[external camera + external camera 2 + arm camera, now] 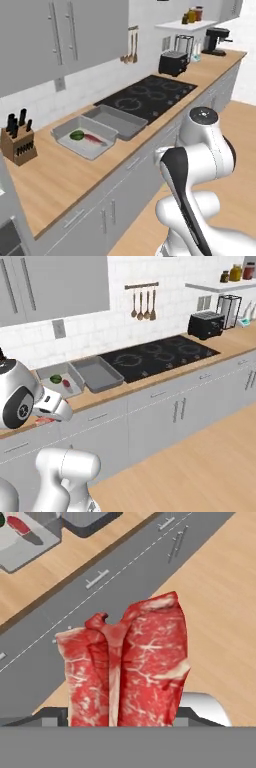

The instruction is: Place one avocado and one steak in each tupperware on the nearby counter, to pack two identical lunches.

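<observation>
A red steak [130,667] with pale streaks hangs in my gripper [48,416], which is shut on it; the fingertips show on either side of the meat. The hand is held out over the floor, in front of the grey drawer fronts [100,577]. On the counter [55,180] lie two light-grey tupperware bins side by side. The left bin [62,131] holds a green avocado [76,135] and a second steak [93,139]. The right bin [117,120], next to the stovetop, is empty. In the right base view the filled bin [47,372] and the empty bin [97,375] lie beyond my hand.
A knife block [19,145] stands at the counter's left end. The black stovetop [147,95] lies right of the bins, with a toaster [173,62] and a coffee machine [216,40] beyond it. Utensils [142,303] hang on the wall. Wooden floor [200,466] lies to the right.
</observation>
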